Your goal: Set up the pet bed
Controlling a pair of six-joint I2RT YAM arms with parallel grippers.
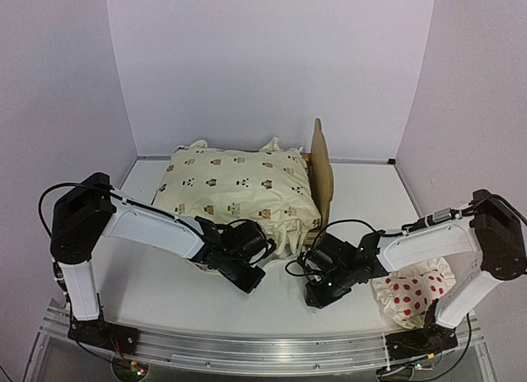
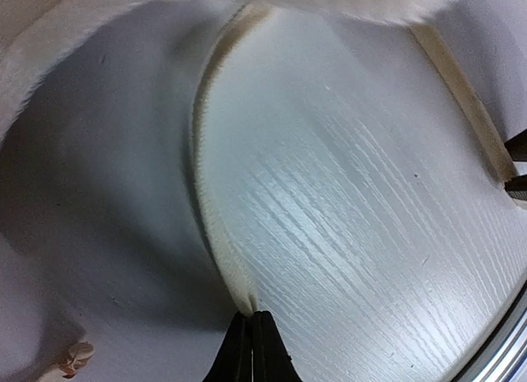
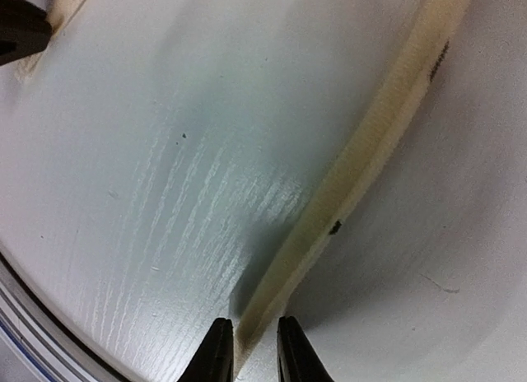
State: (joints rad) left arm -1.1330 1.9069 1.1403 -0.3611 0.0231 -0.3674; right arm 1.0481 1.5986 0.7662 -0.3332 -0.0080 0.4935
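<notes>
Standing at the far middle of the desk [image 1: 165, 295], the pet bed [image 1: 322, 172] shows little more than its upright wooden headboard at the right end. A cream cover [image 1: 235, 184] with small animal prints is heaped over the rest of it. The cover's hem trails onto the desk at the near side. The left gripper [image 2: 252, 353] has its fingers [image 2: 237, 357] pressed together on the end of a thin strap. The right gripper [image 3: 247, 353] has its fingers [image 3: 216, 356] set narrowly on either side of another strap, closing on it. A red-dotted white pillow [image 1: 412, 298] lies near right, beside the right arm's base.
</notes>
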